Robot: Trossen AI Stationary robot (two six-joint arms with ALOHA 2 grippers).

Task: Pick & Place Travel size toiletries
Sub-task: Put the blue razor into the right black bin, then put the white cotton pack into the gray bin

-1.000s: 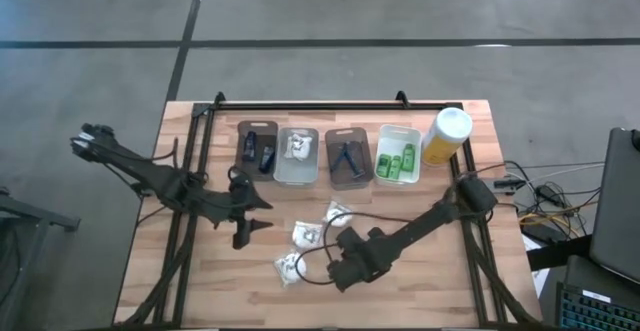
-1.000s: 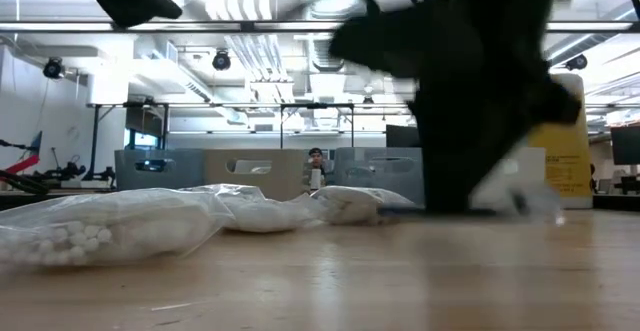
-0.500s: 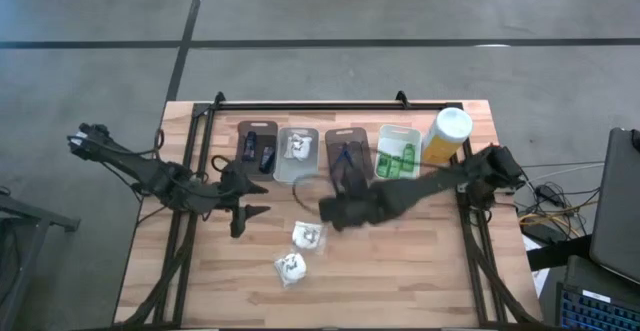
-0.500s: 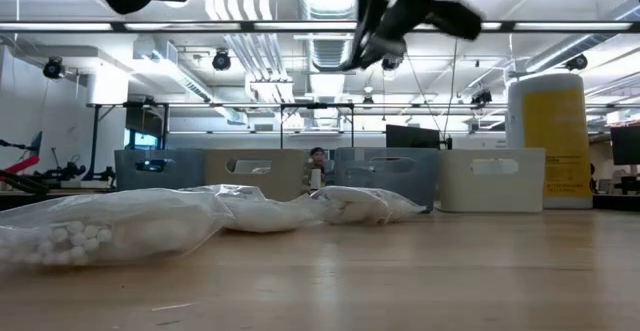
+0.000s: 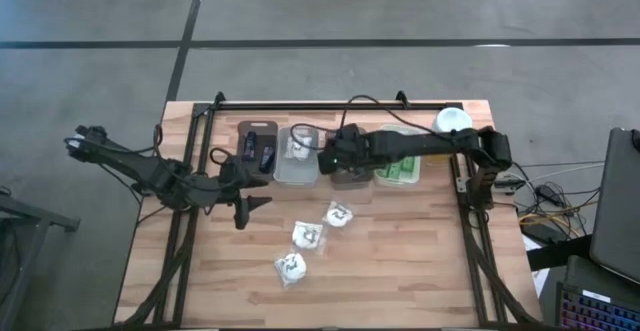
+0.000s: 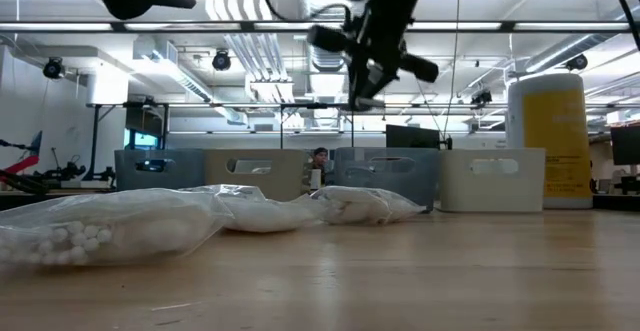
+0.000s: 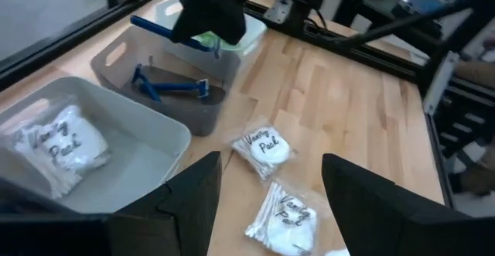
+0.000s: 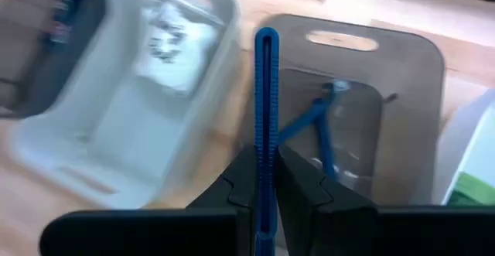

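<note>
From above, the right hand (image 5: 335, 157) reaches across the back of the counter (image 5: 400, 261) and hangs over the row of trays, about at the edge between the clear tray (image 5: 297, 155) and the grey tray (image 5: 349, 161); its grip cannot be read here. The left hand (image 5: 245, 203) waits over the counter's left part, fingers spread and empty. Three white packets (image 5: 310, 235) lie loose in a slanted line on the bare wood, well clear of both hands, and one more sits in the clear tray. The green bottles (image 5: 399, 167) lie in the white tray (image 5: 400, 168), partly under the right arm, beside the yellow bottle (image 5: 450, 123). From table height, the right hand (image 6: 372, 46) hangs well above the trays, the packets (image 6: 110, 224) lie in front, and a person (image 6: 317, 161) shows far behind. The left wrist camera shows the right hand (image 7: 210, 12) holding a blue stick (image 7: 174, 33) level above the grey tray (image 7: 166, 86), where blue razors (image 7: 172, 87) lie. The right wrist camera shows its fingers (image 8: 305, 185) closed tight on the blue stick (image 8: 265, 132), which stands up between them directly over the left side wall of the grey tray (image 8: 402, 93), razors (image 8: 325, 128) below it, and the clear tray (image 8: 124, 101) with its packet (image 8: 174, 35) alongside.
</note>
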